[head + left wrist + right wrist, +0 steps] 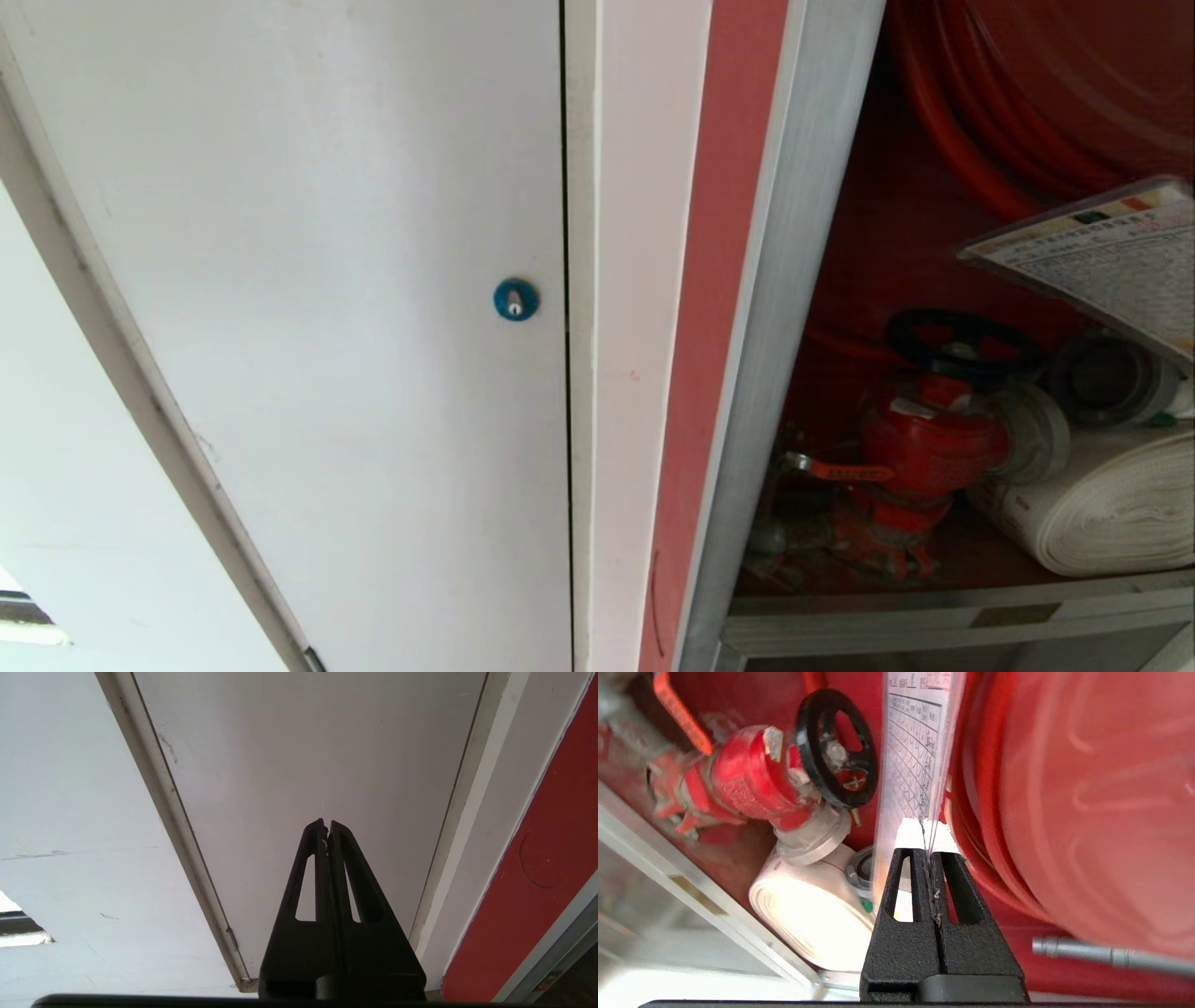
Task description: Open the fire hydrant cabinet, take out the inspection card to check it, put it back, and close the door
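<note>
Right gripper (930,828) is clamped tight on the inspection card (913,765), pinching its near edge, the card held up inside the fire hydrant cabinet (794,280). Just beyond it, the red valve (752,784) with its black handwheel (837,749), and the white rolled hose (808,910) down on the cabinet floor. The red hose reel (1087,802) looms alongside. Left gripper (327,828) sits pressed closed, empty, facing the white door (327,280) with its blue lock (515,300).

Inspection card (1106,266) cut off at head view's right edge (print too small to read). Hose reel (1046,84) cropped at upper right. Hose reel blurred in right wrist view.
</note>
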{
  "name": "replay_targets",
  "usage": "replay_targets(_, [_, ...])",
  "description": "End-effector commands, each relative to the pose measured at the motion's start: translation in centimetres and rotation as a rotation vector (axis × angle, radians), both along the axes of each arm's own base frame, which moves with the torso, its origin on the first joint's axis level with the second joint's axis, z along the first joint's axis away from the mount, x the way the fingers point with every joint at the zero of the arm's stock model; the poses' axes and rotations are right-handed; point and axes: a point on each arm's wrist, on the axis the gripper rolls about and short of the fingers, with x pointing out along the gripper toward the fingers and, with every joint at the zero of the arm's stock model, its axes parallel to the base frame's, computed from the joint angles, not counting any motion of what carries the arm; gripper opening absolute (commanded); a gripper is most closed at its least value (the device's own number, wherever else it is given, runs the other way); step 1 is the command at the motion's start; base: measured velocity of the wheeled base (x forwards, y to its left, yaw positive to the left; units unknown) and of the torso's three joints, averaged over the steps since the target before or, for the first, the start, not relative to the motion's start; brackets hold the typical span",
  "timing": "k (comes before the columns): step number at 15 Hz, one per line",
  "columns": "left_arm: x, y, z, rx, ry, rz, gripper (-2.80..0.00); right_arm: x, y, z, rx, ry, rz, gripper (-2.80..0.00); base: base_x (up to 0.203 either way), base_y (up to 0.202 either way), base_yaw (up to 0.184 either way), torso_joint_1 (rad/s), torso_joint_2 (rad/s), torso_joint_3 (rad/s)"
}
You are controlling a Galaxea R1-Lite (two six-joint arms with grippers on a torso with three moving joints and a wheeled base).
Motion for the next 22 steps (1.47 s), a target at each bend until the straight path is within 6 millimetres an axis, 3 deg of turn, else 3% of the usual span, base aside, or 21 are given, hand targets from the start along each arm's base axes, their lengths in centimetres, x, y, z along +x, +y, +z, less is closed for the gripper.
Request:
replay_targets(1, [0.1,0.0,-0.3,0.0,0.012,0.0,-2.8,1.3,0.8,-0.4,-0.061,0.038,0.007,-2.8,0.0,0.0,0.0,0.0,0.0,0.0])
replay_targets(7, [0.1,0.0,-0.3,0.0,0.013,0.0,-2.8,4.5,1.6,-1.3,-0.277,0.113,-0.021,-2.8,0.0,0.0,0.0,0.0,0.0,0.0])
replay_targets(10, [0.1,0.0,-0.3,0.0,0.011,0.0,-2.8,6.8,2.4,-1.6,-0.288,0.102,-0.033,-2.8,0.0,0.0,0.0,0.0,0.0,0.0])
replay_targets(13, [0.1,0.0,-0.3,0.0,0.011,0.0,-2.8,7.6,2.6,-1.8,-0.338,0.117,-0.022,-2.8,0.0,0.0,0.0,0.0,0.0,0.0])
replay_targets(22, [0.1,0.0,-0.3,0.0,0.013,0.0,-2.8,10.5,0.2,-2.8,-0.324,0.113,0.06,-2.8,0.0,0.0,0.0,0.0,0.0,0.0])
